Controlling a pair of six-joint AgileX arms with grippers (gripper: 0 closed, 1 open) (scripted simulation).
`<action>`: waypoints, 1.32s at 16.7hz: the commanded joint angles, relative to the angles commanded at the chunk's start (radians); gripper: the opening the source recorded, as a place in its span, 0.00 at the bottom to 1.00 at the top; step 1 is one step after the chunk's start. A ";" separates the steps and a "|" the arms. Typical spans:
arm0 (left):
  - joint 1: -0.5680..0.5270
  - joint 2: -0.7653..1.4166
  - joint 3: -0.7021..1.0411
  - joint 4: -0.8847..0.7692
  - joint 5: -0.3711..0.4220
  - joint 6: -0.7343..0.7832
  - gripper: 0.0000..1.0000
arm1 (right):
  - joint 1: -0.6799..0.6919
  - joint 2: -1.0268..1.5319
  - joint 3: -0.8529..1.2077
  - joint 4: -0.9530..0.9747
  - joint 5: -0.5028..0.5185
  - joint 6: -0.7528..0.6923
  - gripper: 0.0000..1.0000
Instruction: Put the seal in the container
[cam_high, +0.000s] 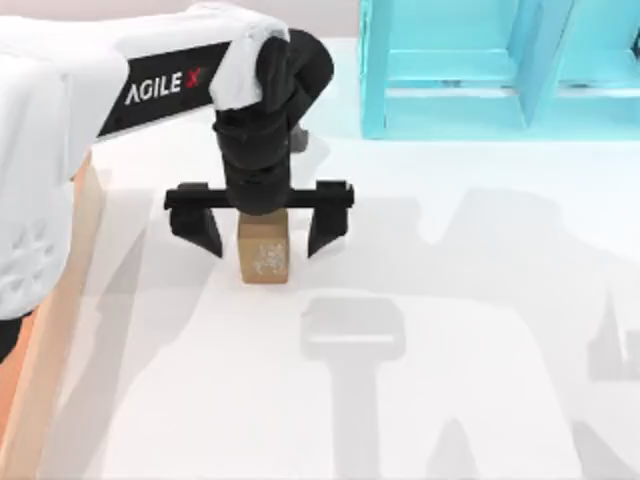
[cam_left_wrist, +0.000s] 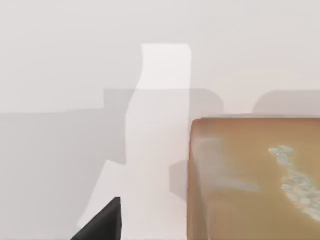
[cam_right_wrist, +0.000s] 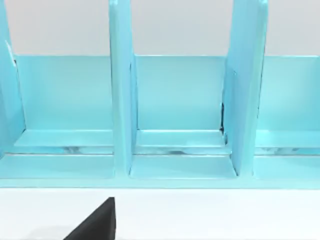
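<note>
The seal (cam_high: 263, 255) is a small tan block with whitish marks on its top face, standing on the white table left of centre. My left gripper (cam_high: 265, 243) hangs open right over it, with one black finger on each side of the block and a gap on both sides. In the left wrist view the seal (cam_left_wrist: 255, 180) looms close beside one black fingertip (cam_left_wrist: 100, 225). The container (cam_high: 55, 340) shows as an orange-brown tray with a lighter rim at the table's left edge, partly under my left arm. One fingertip (cam_right_wrist: 95, 222) of my open right gripper faces the shelf.
A cyan-blue shelf frame (cam_high: 480, 70) with upright dividers stands at the back right of the table, and the right wrist view looks straight into the shelf frame (cam_right_wrist: 175, 115). White tabletop stretches in front of and to the right of the seal.
</note>
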 joint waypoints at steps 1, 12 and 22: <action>0.000 0.000 0.000 0.000 0.000 0.000 0.77 | 0.000 0.000 0.000 0.000 0.000 0.000 1.00; 0.000 0.000 0.000 0.000 0.000 0.000 0.00 | 0.000 0.000 0.000 0.000 0.000 0.000 1.00; 0.000 -0.001 0.017 -0.017 0.000 0.000 0.00 | 0.000 0.000 0.000 0.000 0.000 0.000 1.00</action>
